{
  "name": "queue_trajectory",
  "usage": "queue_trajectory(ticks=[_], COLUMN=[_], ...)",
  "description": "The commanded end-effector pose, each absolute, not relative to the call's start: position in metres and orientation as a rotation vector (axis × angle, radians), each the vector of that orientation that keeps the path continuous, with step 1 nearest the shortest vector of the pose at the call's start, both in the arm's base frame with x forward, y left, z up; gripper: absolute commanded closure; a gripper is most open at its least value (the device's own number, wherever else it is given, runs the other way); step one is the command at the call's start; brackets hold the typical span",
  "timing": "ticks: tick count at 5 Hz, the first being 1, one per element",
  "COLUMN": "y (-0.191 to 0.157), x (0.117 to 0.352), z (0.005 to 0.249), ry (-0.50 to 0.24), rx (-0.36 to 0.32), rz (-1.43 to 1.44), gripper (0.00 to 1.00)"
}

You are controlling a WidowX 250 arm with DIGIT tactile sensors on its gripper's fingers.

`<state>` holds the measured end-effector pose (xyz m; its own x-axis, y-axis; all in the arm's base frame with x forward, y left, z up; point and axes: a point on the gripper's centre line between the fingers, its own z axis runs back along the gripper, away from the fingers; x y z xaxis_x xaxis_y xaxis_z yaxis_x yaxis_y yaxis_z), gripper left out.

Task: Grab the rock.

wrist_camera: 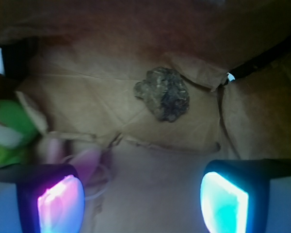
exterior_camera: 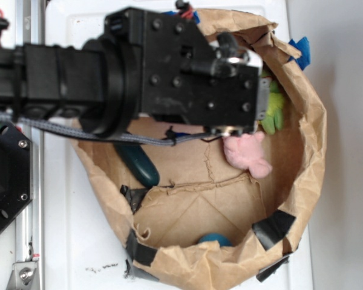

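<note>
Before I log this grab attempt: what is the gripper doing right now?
Gripper: open, holding nothing; the rock lies apart from its fingers on the brown paper.

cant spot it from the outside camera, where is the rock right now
In the wrist view, the lumpy dark brown-grey rock lies on the brown paper bag floor, upper centre, ahead of the open claw; the exterior view hides it behind the arm.

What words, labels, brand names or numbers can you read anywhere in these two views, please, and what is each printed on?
None can be read in either view.
The black gripper housing shows only screws, no lettering.
The brown paper bag and its black tape strips are unprinted.
The rock and the lit finger pads in the wrist view bear no marks.
</note>
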<state>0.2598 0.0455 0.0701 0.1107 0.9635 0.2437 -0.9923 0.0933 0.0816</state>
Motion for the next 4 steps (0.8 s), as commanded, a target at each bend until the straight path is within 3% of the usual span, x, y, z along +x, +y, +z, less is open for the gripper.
queue_trajectory(ticks=[1,4], y=[0.073,0.095], x=[0.237,0.242], z=[0.085,0.062], ry=[-0.222,-0.241], rx=[0.23,0.293], rz=[1.498,1.444], gripper=[0.0,0.0])
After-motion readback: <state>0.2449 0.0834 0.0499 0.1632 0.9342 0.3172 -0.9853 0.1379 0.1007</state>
